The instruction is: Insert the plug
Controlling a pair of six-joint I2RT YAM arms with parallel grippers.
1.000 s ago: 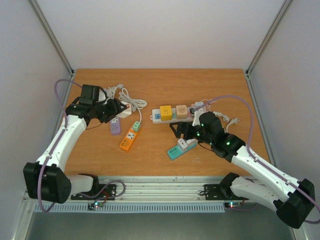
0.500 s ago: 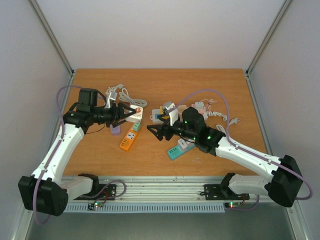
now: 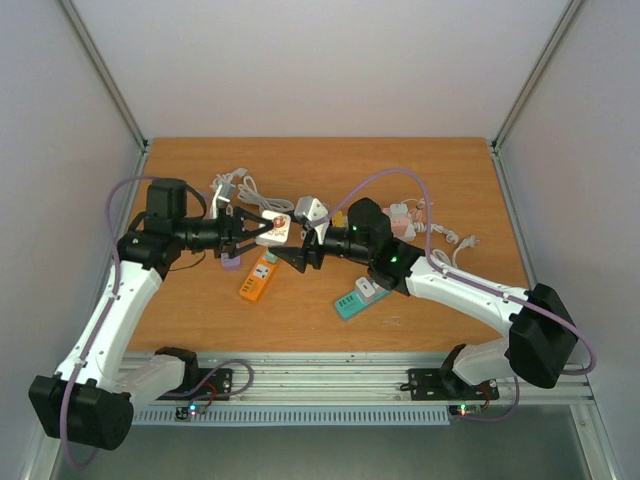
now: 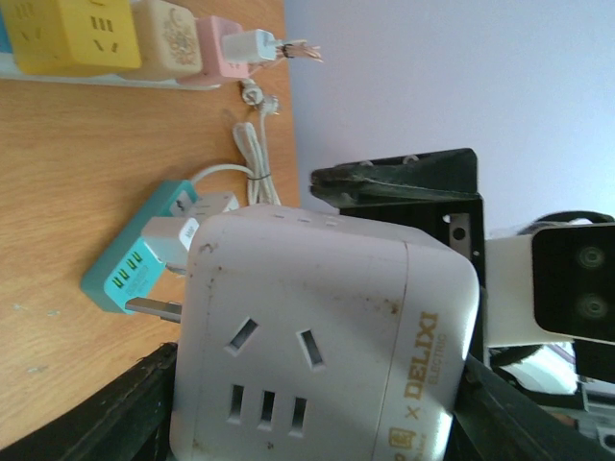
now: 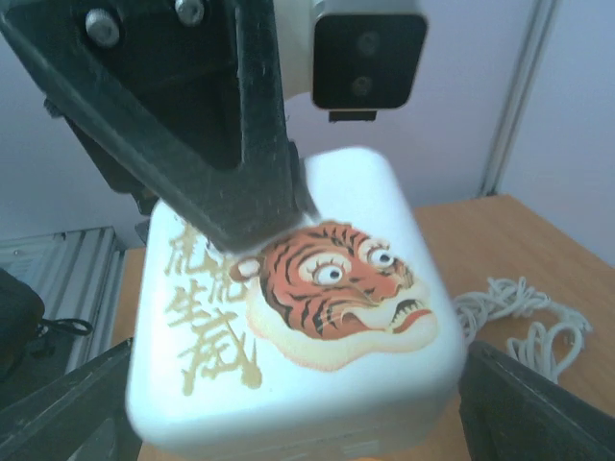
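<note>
Since the cube adapter is a hard, glossy plastic block with rounded corners, I judge it light and stiff but apt to slip or twist under a push. A hold belongs on two flat, opposite faces, clear of the socket holes and of the pin. It hangs in the air above the counter, between the two arms and near the orange power strip. The left gripper has its jaws closed on it: in the right wrist view one black finger lies flat on the tiger-printed face. The right gripper faces the cube from the other side with jaws wide, one finger on either side of it. Whether either pad touches I cannot tell, and it seems to carry nothing.

Being a cube, it has no real long axis — the line that counts is that of the grey metal pin showing at one edge in the left wrist view. That pin appears to point toward the counter, while the socket-hole face looks back toward the left wrist and the tiger face toward the right. For insertion the pin's line should likely meet the receiving holes squarely — a tilted entry could jam.
</note>
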